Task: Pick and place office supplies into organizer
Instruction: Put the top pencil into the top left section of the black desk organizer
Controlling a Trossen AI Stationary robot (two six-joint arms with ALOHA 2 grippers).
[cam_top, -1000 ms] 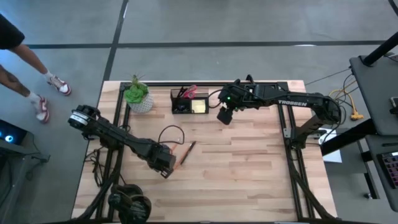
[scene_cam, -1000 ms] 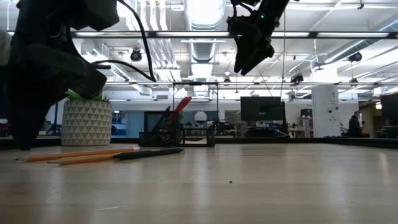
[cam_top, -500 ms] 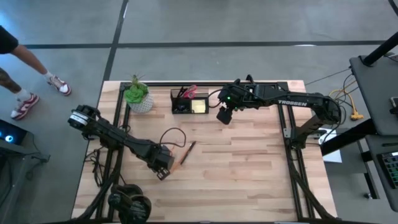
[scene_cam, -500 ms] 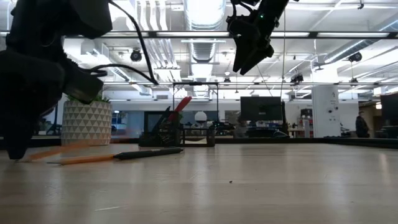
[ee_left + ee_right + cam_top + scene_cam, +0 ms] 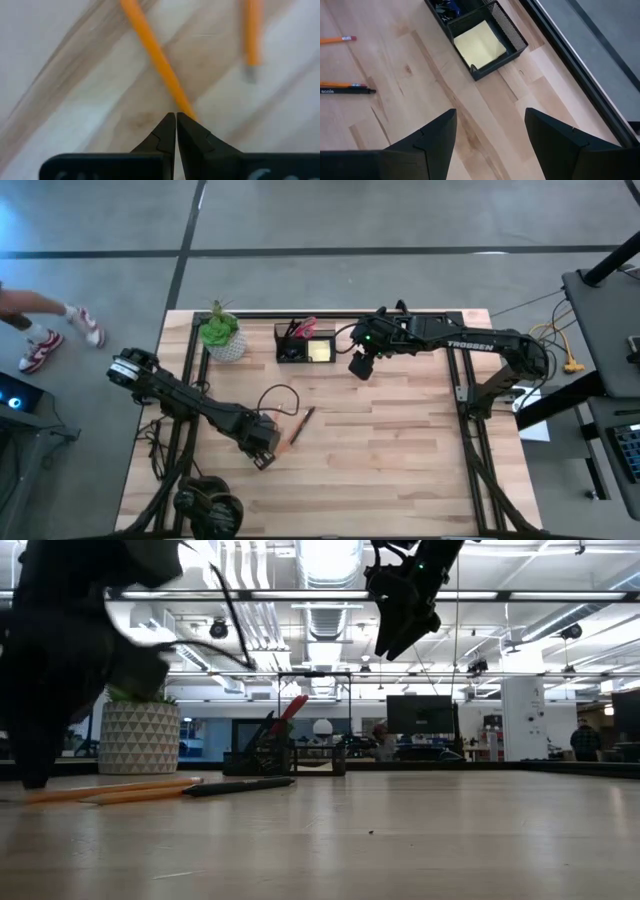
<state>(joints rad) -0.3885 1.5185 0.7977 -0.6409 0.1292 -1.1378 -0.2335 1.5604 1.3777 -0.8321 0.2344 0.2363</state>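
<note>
The left gripper [image 5: 175, 120] has its two dark fingers pressed tight together, with nothing between them. It sits low over the wooden table [image 5: 400, 460], near the front left part. Its tips are right at the end of an orange pencil [image 5: 157, 57], which runs away from them across the wood. I cannot tell if the tips touch it. A second orange pencil [image 5: 252, 32] lies a little way off, apart from the first.

From the low camera, the two pencils [image 5: 115, 790] lie flat on the table with a black pen [image 5: 240, 785] just beside them.

The right gripper [image 5: 360, 366] is held up in the air, above the table's far side. Its fingers [image 5: 427, 142] are spread wide and hold nothing. It hangs just beside the black mesh organizer [image 5: 305, 343], on the right of it.

The organizer stands at the back of the table. A yellow sticky-note pad [image 5: 480, 46] lies flat in one of its boxes. Red-handled scissors [image 5: 290, 710] stick up out of another part, tilted. A green plant in a white pot [image 5: 222, 335] stands to the left of the organizer, near it but not touching.

A person's legs and shoes [image 5: 55, 340] show on the floor, far off to the left of the table.
</note>
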